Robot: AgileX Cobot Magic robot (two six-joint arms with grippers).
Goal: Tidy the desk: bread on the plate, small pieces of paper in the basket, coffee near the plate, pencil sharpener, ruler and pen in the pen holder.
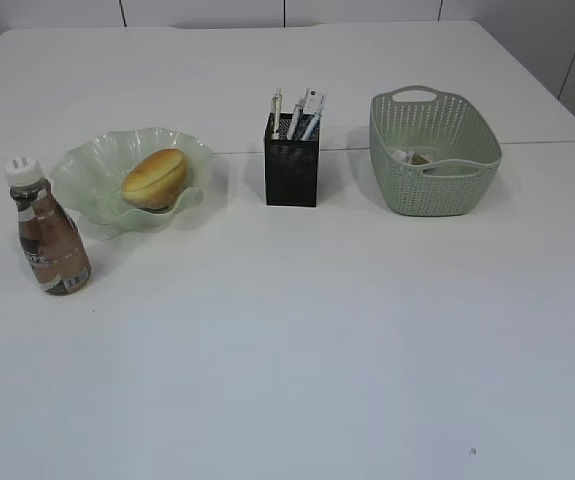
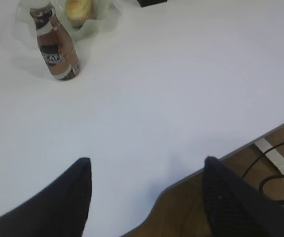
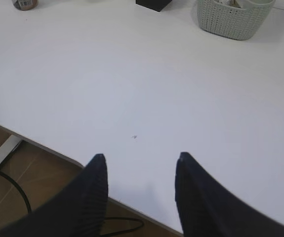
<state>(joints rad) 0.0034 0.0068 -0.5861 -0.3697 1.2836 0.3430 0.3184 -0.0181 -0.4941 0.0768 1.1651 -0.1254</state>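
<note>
The large plain white table [image 1: 317, 350] appears fully tidied. The oval golden-brown bread roll [image 1: 154, 178] lies inside the pale green, wavy-rimmed glass plate [image 1: 92, 170], toward the table's far left. The brown coffee bottle with white cap [image 1: 47, 230] stands upright just beside the plate, on the side nearer the front edge. The square black metal-mesh pen holder [image 1: 292, 160] stands mid-table toward the far edge, with pens and a clear ruler [image 1: 313, 104] protruding from it; the pencil sharpener cannot be made out. The sage-green perforated plastic basket [image 1: 437, 180], toward the far right, contains small paper pieces [image 1: 412, 156].

The left claw [image 2: 146, 197] and right claw [image 3: 141, 190] both hover at the front edge, jaws apart and holding nothing. By these views, no item remains loose on the table.
</note>
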